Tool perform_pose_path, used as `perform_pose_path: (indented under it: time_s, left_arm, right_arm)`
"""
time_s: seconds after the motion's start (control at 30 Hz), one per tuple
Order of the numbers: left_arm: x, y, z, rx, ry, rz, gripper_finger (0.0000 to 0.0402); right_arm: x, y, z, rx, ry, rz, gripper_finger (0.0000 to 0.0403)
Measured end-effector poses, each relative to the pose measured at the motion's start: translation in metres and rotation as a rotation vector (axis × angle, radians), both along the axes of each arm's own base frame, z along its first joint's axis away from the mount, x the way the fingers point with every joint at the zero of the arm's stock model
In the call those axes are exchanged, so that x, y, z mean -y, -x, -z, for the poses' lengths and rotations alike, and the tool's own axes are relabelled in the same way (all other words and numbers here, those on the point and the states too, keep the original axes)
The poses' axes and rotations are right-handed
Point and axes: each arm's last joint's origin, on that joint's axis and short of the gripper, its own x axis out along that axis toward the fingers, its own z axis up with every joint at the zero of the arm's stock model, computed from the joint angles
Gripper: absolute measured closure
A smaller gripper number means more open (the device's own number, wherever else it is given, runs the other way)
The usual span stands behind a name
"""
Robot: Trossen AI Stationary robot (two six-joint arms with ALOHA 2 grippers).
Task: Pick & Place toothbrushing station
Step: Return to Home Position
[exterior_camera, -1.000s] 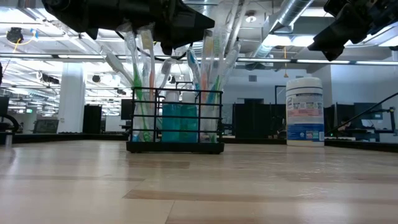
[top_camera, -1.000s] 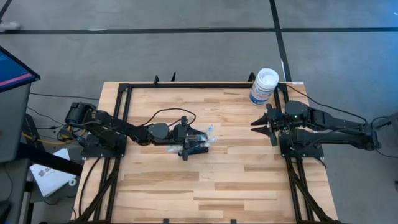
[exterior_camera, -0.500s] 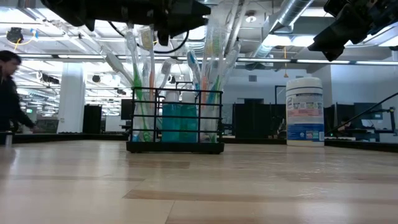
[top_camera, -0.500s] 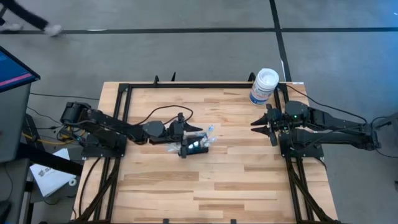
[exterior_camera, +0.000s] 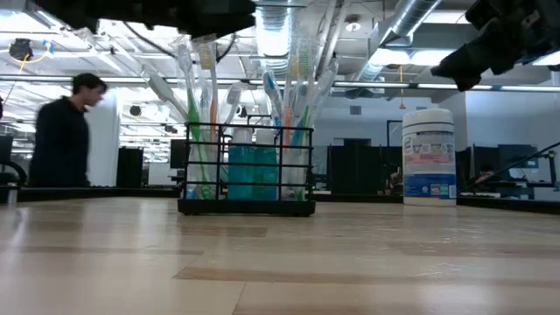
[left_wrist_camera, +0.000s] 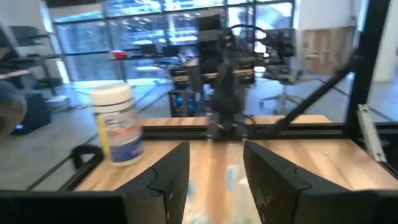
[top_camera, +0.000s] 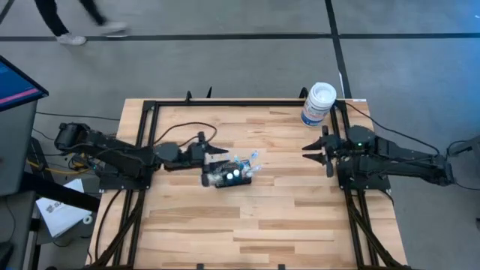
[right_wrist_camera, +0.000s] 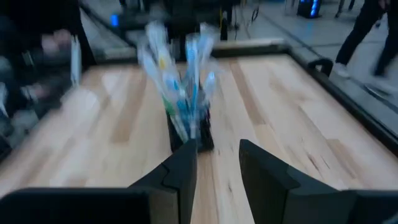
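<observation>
The toothbrushing station (top_camera: pixel 231 176), a small black wire-mesh holder with several toothbrushes and a teal item in it, stands upright on its base at the middle of the wooden table (exterior_camera: pixel 247 171). My left gripper (top_camera: pixel 217 153) hovers just left of it and higher, pointing level toward the table's right. Its fingers are open (left_wrist_camera: pixel 214 168) with nothing between them. At the table's right edge my right gripper (top_camera: pixel 311 150) is open as well (right_wrist_camera: pixel 217 162) and faces the station (right_wrist_camera: pixel 186 106) from a distance.
A white round canister (top_camera: pixel 318 103) with a yellow-blue label stands at the far right corner (exterior_camera: pixel 429 157). A black metal frame (top_camera: pixel 150 105) runs around the table. A person (exterior_camera: pixel 66 131) walks past beyond the table's far left.
My left gripper has drawn back from over the station toward the table's left edge and risen a little. The station has stayed upright in the same place. A person has walked into view behind the table.
</observation>
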Motion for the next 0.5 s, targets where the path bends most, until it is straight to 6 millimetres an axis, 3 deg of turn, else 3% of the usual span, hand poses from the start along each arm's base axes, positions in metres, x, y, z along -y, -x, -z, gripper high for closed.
perform_pose_path:
  time_s: [0.1,0.23,0.5]
  left_arm:
    - [-0.005,0.022,0.007,0.012,0.011,-0.068,0.0258]
    - [-0.01,0.048,0.015,0.051,0.061,-0.128,0.0257]
    - [-0.014,0.08,0.022,0.137,0.131,-0.126,0.0258]
  right_arm:
    - [-0.001,0.005,-0.01,0.113,-0.062,0.018,0.0292]
    - [-0.004,0.012,-0.016,0.189,0.008,-0.012,0.0292]
    - [-0.005,0.001,0.018,0.336,-0.016,-0.034,0.0292]
